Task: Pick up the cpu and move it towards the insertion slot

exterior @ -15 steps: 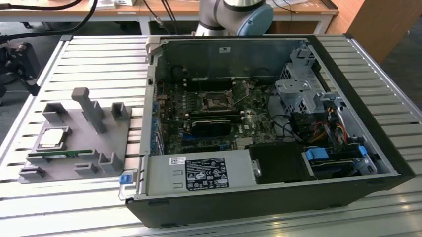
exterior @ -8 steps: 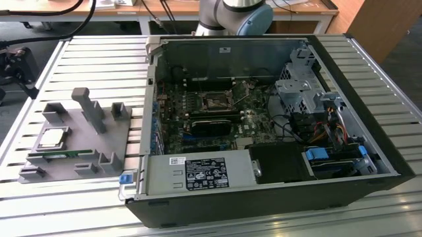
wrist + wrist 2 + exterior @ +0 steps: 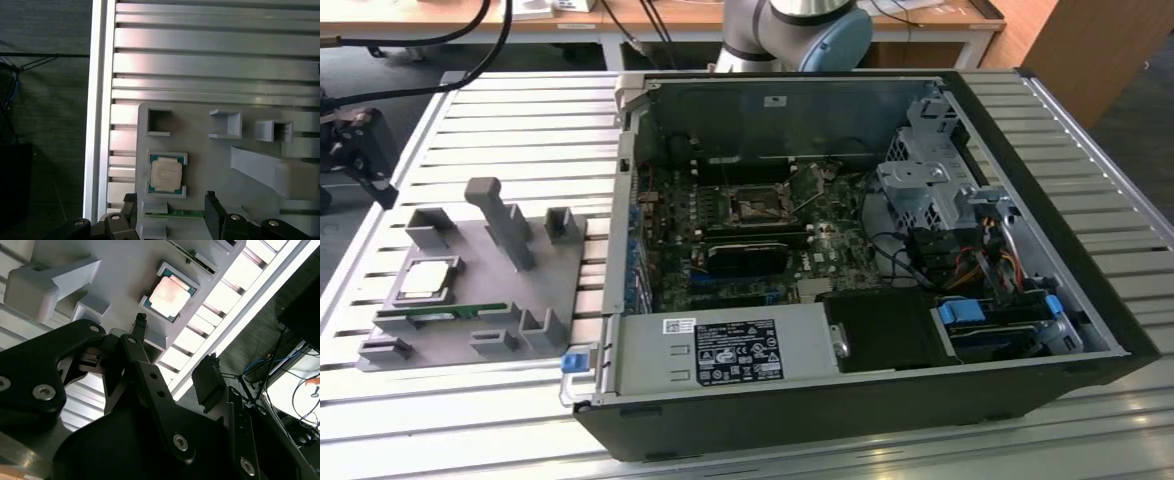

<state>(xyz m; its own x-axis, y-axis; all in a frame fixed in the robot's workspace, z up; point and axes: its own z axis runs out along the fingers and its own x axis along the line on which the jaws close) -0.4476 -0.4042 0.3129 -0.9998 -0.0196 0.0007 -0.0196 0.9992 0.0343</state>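
Slatted aluminium table [image 3: 1067,130], pale, glare on its ribs in the first wrist view. Wooden desk [image 3: 680,14] on white legs behind it. Wooden cabinet [image 3: 1107,50] at the exterior view's right. Dark grey floor [image 3: 45,110], loose cables [image 3: 262,372] nearby.

Shiny metal cpu [image 3: 166,175], matt plastic tray [image 3: 200,155]

Bright, even light — mild glare

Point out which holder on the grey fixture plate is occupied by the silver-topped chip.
The nest framing the cpu, next to the green memory stick; the square pocket beside it stands empty.
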